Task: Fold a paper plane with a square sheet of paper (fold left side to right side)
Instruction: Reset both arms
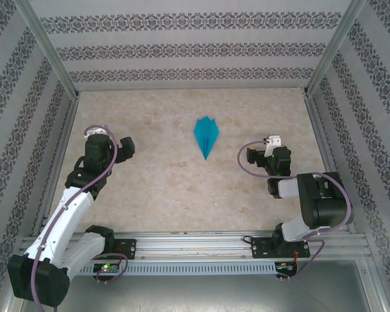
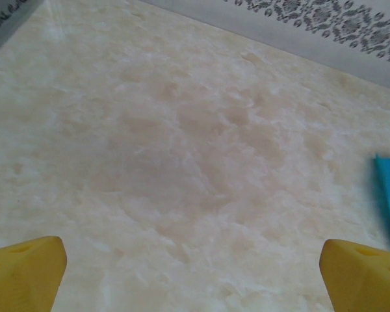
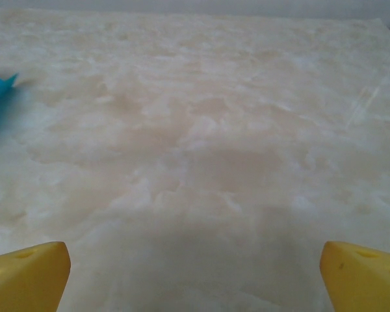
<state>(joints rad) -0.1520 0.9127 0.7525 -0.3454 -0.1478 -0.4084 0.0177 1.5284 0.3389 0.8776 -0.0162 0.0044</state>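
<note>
1. The plane (image 1: pixel 206 136) lies flat on the table (image 1: pixel 156 188), in its far half, about midway between the left and right edges and well apart from both arms.
2. It is thin teal-blue paper folded into a narrow dart with a centre crease. The broad, notched tail faces the far edge and the sharp nose points toward the near edge.
3. The left gripper (image 2: pixel 195 270) hangs over bare table near the left edge with its jaws spread wide and nothing between them. A strip of the teal paper shows at the right border of its wrist view.
4. The right gripper (image 3: pixel 195 270) hangs near the right edge, jaws likewise spread wide and holding nothing. A teal corner of the plane shows at the left border of its wrist view.
5. The fingers (image 2: pixel 26 270) of both grippers are yellow with blunt, wedge-shaped tips.
6. The table top is smooth, matte and marbled in cream and beige.
7. Pale walls (image 1: pixel 182 52) with bands of dark ornamental pattern close in three sides, with metal posts (image 1: pixel 49 49) rising at the far corners.
8. A metal rail (image 1: pixel 195 244) runs along the near edge and carries both arm bases.
</note>
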